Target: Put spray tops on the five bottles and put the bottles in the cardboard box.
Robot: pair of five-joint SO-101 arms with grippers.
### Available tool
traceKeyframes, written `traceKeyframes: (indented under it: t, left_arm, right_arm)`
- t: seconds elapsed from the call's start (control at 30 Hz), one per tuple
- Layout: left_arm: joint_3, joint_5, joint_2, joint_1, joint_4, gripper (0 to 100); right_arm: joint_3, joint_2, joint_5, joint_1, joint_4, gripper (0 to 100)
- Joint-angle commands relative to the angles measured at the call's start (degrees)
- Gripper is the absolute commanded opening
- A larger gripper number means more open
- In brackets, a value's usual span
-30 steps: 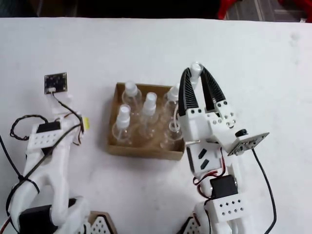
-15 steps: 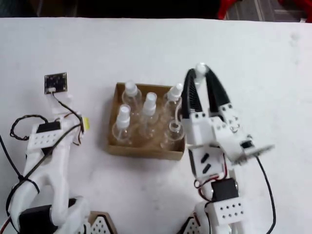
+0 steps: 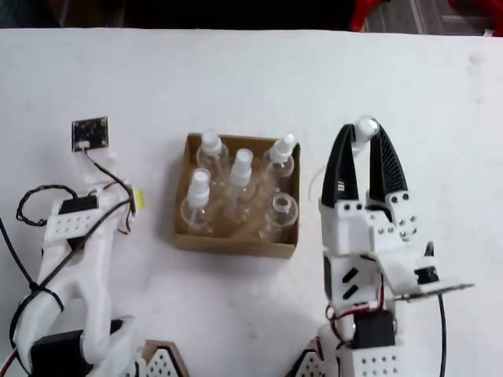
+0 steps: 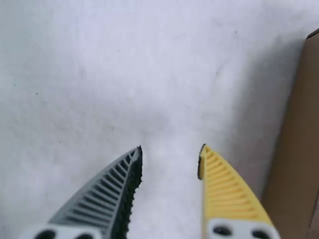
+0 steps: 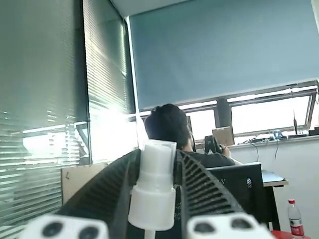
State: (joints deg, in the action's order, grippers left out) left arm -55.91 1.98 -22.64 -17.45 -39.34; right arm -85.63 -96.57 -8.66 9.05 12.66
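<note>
The cardboard box point(image 3: 185, 228) sits mid-table and holds five clear bottles. Several of them carry white spray tops, such as the one at the box's back left point(image 3: 211, 149). The bottle at the box's front right point(image 3: 281, 207) has an open neck. To the right of the box, my right gripper point(image 3: 364, 135) is shut on a white spray top point(image 3: 365, 126). In the right wrist view that spray top point(image 5: 153, 189) stands pinched between the black fingers point(image 5: 197, 189), raised against the room. My left gripper point(image 4: 170, 158) hangs open over bare table, left of the box wall point(image 4: 299, 149).
The left arm point(image 3: 75, 224) stands at the table's front left with a small camera board point(image 3: 89, 133) and loose wires beside it. White table point(image 3: 236, 78) stretches behind the box and to its far right.
My right gripper has carried the spray top to the right, away from the box's right edge, and slightly toward the front. The left arm has stayed still.
</note>
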Motion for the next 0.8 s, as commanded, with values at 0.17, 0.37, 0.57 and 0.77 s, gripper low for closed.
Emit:
traceKeyframes:
  t: [0.17, 0.37, 0.57, 0.77]
  left_arm:
    - [0.44, -0.53, -0.13, 0.40, 1.05, 18]
    - [0.44, -0.53, -0.13, 0.31, 1.05, 18]
    - [0.44, -0.53, -0.13, 0.31, 1.14, 18]
    - [0.44, -0.53, -0.13, 0.31, 1.14, 18]
  right_arm:
    - [-3.52, 6.02, -0.44, -1.10, 19.65, 1.6]
    - [-8.53, -0.57, -8.79, -1.36, 19.65, 1.6]
    - [-11.16, -6.46, -16.70, -1.10, 10.59, 1.6]
    - [-11.16, -6.64, -21.01, -2.07, 8.04, 1.6]
